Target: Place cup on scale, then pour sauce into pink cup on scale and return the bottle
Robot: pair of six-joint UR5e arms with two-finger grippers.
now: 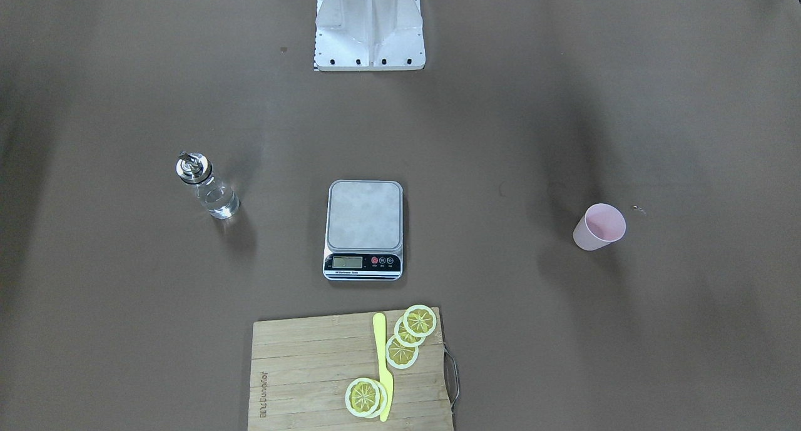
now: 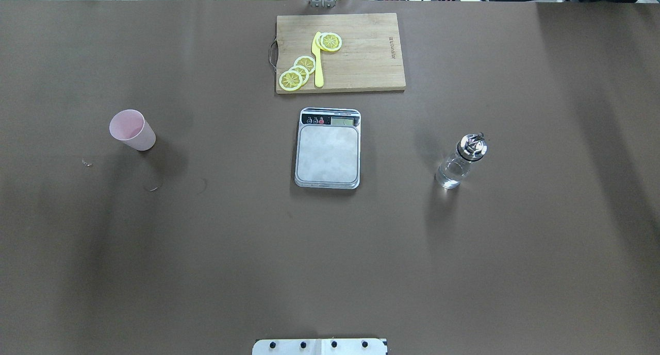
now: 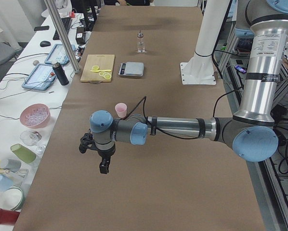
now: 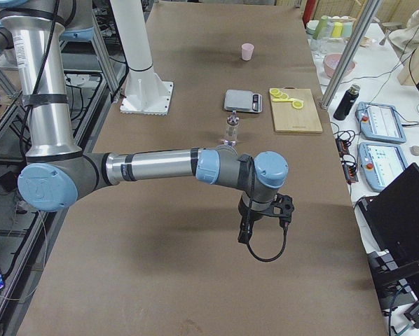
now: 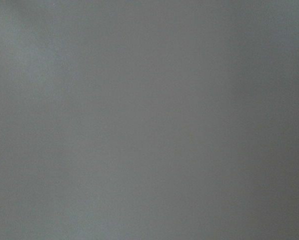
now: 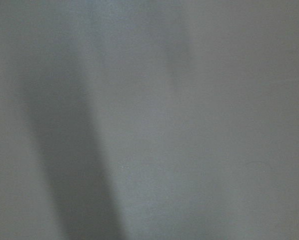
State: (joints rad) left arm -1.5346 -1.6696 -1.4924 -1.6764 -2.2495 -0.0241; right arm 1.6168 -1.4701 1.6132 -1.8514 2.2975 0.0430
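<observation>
Overhead view, left to right. A small pale pink tapered paper-like cup stands upright, mouth up, on the brown-covered table. It is on the robot's left, well apart from the flat rectangular digital scale at centre, whose grey steel platform is bare. A small clear glass bottle with a shiny metal pour-spout cap stands upright on the robot's right, also well apart from the scale, with the clear colourless sauce visible inside. Beyond the scale lies a wooden cutting board with lemon slices and a yellow plastic knife. The left end effector and right end effector show only in the side views, hanging over bare table. Cannot tell how far open either is. Cup and bottle both stand on the table, so neither is held. The wrist cameras give only blurred table surface. Risks, judged:
- The cup looks light and thin-walled, so a hard squeeze may crush it and a glancing finger may tip it.
- Set down off-centre, it could sit at the platform's edge.
- Its mouth is narrow, so a fast tilt of the bottle could throw sauce over the rim onto the display strip.
- Overfill of a clear liquid is hard to spot.
- Smooth glass may slip in the grasp.

Writing: there is a burnt-in mark along the board's short edge and small print under the scale's LCD, both too small to read.
</observation>
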